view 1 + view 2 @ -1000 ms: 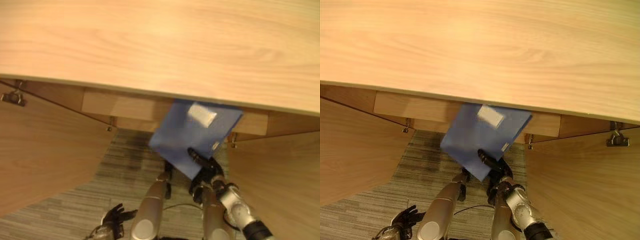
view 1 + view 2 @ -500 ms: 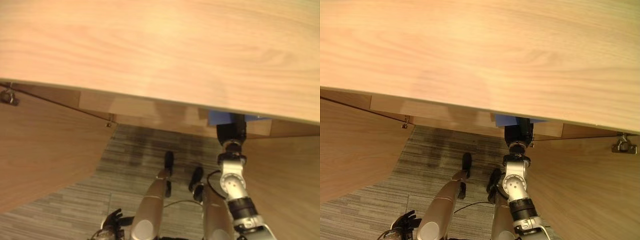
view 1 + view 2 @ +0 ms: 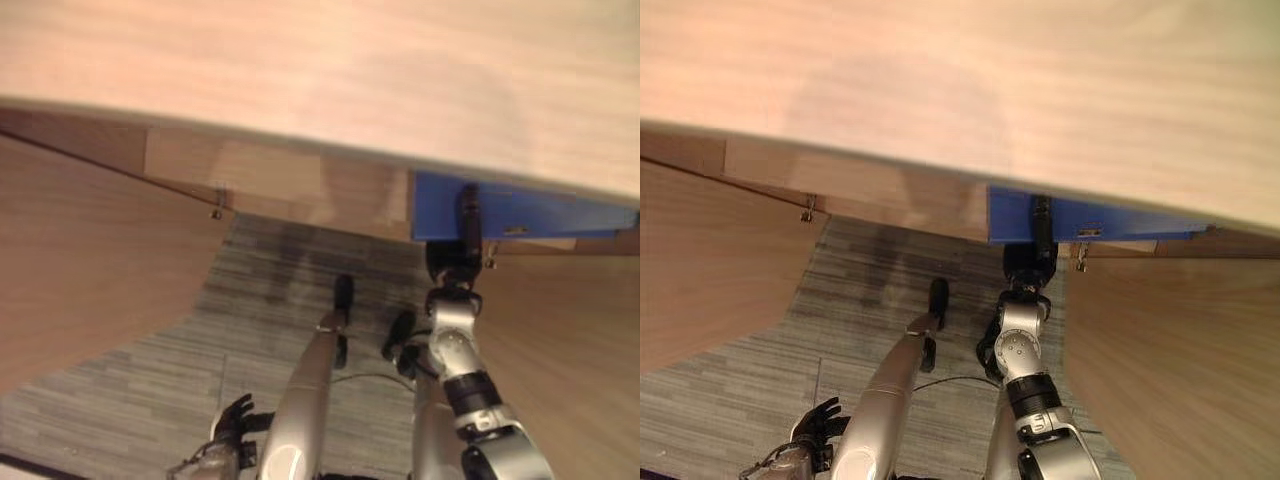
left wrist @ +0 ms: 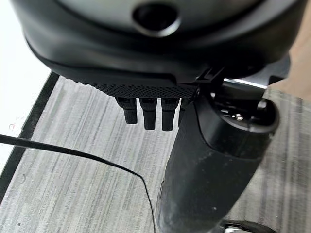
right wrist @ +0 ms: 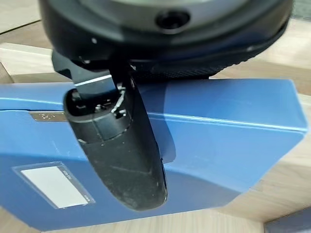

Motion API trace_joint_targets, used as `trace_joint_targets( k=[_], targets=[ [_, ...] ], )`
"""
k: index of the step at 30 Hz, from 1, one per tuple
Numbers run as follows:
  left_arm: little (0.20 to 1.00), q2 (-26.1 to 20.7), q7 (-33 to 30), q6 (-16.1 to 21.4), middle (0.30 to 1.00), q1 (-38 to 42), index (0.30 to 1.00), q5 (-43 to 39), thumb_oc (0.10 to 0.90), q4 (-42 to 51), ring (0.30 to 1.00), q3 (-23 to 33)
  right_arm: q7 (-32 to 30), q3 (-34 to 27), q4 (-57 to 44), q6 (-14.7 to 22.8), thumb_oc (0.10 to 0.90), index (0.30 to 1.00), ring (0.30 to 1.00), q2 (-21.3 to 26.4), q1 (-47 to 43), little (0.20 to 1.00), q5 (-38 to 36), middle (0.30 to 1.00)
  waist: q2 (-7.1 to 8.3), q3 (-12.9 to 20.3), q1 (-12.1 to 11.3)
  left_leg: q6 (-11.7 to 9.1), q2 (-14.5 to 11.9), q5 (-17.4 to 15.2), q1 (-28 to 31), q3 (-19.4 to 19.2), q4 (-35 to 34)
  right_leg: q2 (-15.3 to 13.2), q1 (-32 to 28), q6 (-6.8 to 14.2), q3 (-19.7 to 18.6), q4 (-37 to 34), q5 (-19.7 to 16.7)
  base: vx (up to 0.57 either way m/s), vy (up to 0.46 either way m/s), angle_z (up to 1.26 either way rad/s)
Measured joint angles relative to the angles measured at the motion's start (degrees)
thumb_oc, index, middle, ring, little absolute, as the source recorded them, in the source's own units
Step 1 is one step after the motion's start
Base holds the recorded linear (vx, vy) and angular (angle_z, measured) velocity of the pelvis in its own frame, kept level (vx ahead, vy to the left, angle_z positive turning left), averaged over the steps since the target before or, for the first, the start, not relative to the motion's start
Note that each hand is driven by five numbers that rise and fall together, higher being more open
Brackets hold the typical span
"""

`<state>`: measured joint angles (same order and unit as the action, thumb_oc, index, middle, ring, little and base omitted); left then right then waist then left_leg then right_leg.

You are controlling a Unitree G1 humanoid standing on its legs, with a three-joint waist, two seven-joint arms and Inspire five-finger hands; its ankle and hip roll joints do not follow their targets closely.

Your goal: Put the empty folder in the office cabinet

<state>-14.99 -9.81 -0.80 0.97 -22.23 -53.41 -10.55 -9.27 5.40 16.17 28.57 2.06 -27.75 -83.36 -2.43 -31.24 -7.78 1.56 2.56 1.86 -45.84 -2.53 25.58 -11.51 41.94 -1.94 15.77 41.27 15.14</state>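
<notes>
The blue folder [image 3: 530,215] with a white label [image 5: 51,185] sits in the cabinet opening, just under the wooden cabinet top [image 3: 320,70], resting on a wooden shelf [image 5: 272,179]. My right hand [image 3: 455,262] reaches in from below and holds the folder. Its thumb [image 5: 121,145] lies across the folder's face, and its fingers are hidden behind the folder. My left hand [image 3: 230,420] hangs low at the lower left over the carpet, fingers [image 4: 148,111] straight and empty.
Both cabinet doors stand swung out: the left door [image 3: 90,260] and the right door [image 3: 570,350]. Grey striped carpet [image 3: 260,330] lies between them.
The right hand has carried the folder from in front of the cabinet up into the opening under the top. The folder now shows part of its face inside. The camera has shifted a little.
</notes>
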Motion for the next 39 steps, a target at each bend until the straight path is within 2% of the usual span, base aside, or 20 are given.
trace_joint_targets(
  k=[3,6,9,12,13,14,15,17,19,22,26,30,39],
  targets=[
    [0.900,0.00,-0.23,0.07,0.900,0.03,0.900,0.04,0.800,0.13,0.900,-0.56,0.17,-0.02,-3.04,2.29,0.400,0.300,0.300,0.07,-0.92,0.300,0.15,0.300,-0.59,0.07,-0.30,0.22,-0.10,-0.94,-4.97,0.11,3.78,-0.59,4.92,-0.71,-0.19,4.07,0.79,0.00,0.020,0.02],
    [0.900,0.01,-1.16,-0.02,0.900,0.06,0.900,0.08,0.800,0.16,0.900,-0.77,-0.10,-0.56,-3.78,3.03,0.400,0.300,0.300,0.05,-2.34,0.300,0.15,0.300,-0.75,0.11,-0.37,0.05,-0.09,-1.02,-6.87,-0.18,3.90,-0.96,7.16,-1.12,-0.27,5.02,0.54,0.02,0.013,0.05],
    [0.900,0.00,-1.19,-0.08,0.900,0.01,0.900,0.14,0.800,0.40,0.900,-1.21,-0.50,-0.57,-4.68,3.64,0.400,0.300,0.300,0.27,-2.46,0.300,0.37,0.300,-0.81,0.13,-0.42,-1.15,0.05,-2.00,-8.46,-0.18,5.05,-1.50,8.56,-1.64,-0.08,5.28,0.21,0.02,0.003,0.05],
    [0.900,0.00,-1.24,0.10,0.900,0.19,0.900,0.25,0.800,1.81,0.900,-1.42,-0.56,-0.63,-5.34,4.70,0.400,0.300,0.300,0.61,-2.29,0.300,1.85,0.300,-0.90,0.13,-0.41,-1.40,0.55,-2.14,-9.31,-0.18,3.98,-1.53,9.78,-1.64,-0.53,5.63,0.20,0.01,0.004,0.12],
    [0.900,0.03,-1.22,0.10,0.900,0.29,0.900,0.27,0.800,2.19,0.900,-1.52,-0.62,-0.83,-5.35,5.10,0.400,0.300,0.300,0.64,-2.23,0.300,2.30,0.300,-0.85,0.13,-0.24,-2.33,0.94,-2.92,-9.66,-0.28,5.22,-2.30,9.97,-2.24,-0.78,5.37,-0.13,0.00,0.008,0.16],
    [0.900,0.10,-1.21,0.05,0.900,0.14,0.900,0.28,0.800,2.25,0.900,-1.76,-0.75,-0.79,-5.58,5.15,0.400,0.300,0.300,0.74,-2.03,0.300,2.31,0.300,-1.00,0.16,-0.27,-0.53,1.11,-4.21,-11.23,0.05,10.12,-2.89,10.02,-2.64,-0.41,5.90,-0.41,0.00,0.007,-0.24],
    [0.900,0.15,-1.26,-0.12,0.900,-0.48,0.900,0.34,0.800,2.21,0.900,-2.62,-1.03,-0.44,-7.04,5.02,0.400,0.300,0.300,0.75,-1.28,0.300,2.36,0.300,-1.85,0.34,-1.01,0.49,0.53,-6.12,-10.62,1.91,13.63,-2.17,10.63,-0.97,-0.33,7.69,0.17,0.00,0.010,-0.24],
    [0.900,0.20,-1.40,0.58,0.900,0.12,0.900,0.50,0.800,2.73,0.900,-2.74,-1.09,-0.62,-8.35,6.72,0.400,0.300,0.300,0.63,-1.56,0.300,2.45,0.300,-2.40,0.30,-0.21,0.02,1.80,-6.15,-11.53,1.51,12.77,-2.67,12.08,-0.69,-1.30,8.38,0.57,-0.01,0.005,0.08],
    [0.900,-0.10,-2.35,0.80,0.900,0.08,0.900,0.55,0.800,2.88,0.900,-2.75,-1.63,-1.34,-8.74,7.88,0.400,0.300,0.300,0.31,-1.57,0.300,2.91,0.300,-2.64,0.29,-0.39,-0.02,1.83,-6.11,-11.61,1.30,12.58,-2.87,11.99,-0.66,-1.28,7.69,0.46,-0.01,0.001,0.13],
    [0.900,-0.49,-2.44,0.80,0.900,0.07,0.900,0.56,0.800,3.09,0.900,-2.86,-3.07,-1.27,-8.80,8.41,0.400,0.300,0.300,0.44,-2.13,0.300,3.99,0.300,-2.64,0.30,-0.39,-0.46,1.85,-5.81,-11.49,1.34,11.61,-2.87,11.84,-0.21,-1.13,6.89,-0.06,-0.01,0.003,0.04],
    [0.900,-0.98,-2.45,0.88,0.900,0.01,0.900,0.52,0.800,4.16,0.900,-3.39,-7.85,-0.50,-8.48,8.73,0.400,0.300,0.300,1.08,-5.18,0.300,4.13,0.300,-2.61,0.33,-0.48,-1.18,1.70,-5.23,-10.39,1.52,9.21,-2.69,11.20,-0.18,-0.92,5.02,-1.43,0.00,-0.003,-0.01],
    [0.900,-2.09,-2.58,0.98,0.900,0.01,0.900,0.52,0.800,4.45,0.900,-3.80,-9.81,-0.28,-6.16,7.99,0.400,0.300,0.300,1.87,-8.02,0.300,4.27,0.300,-2.60,0.33,-0.53,-1.48,1.53,-4.65,-8.96,1.73,7.23,-2.18,10.33,-0.57,-0.93,3.52,-2.59,0.00,-0.008,-0.02],
    [0.900,-2.69,-3.32,0.95,0.900,-0.21,0.900,0.52,0.800,4.57,0.900,-3.99,-10.73,-1.60,0.02,7.02,0.400,0.300,0.300,6.58,-24.35,0.300,4.60,0.300,-2.66,0.35,-3.50,-1.18,1.23,-1.42,-5.67,3.03,3.04,-1.39,7.19,-0.78,0.56,0.66,-3.20,0.00,-0.006,0.03]
  ],
)
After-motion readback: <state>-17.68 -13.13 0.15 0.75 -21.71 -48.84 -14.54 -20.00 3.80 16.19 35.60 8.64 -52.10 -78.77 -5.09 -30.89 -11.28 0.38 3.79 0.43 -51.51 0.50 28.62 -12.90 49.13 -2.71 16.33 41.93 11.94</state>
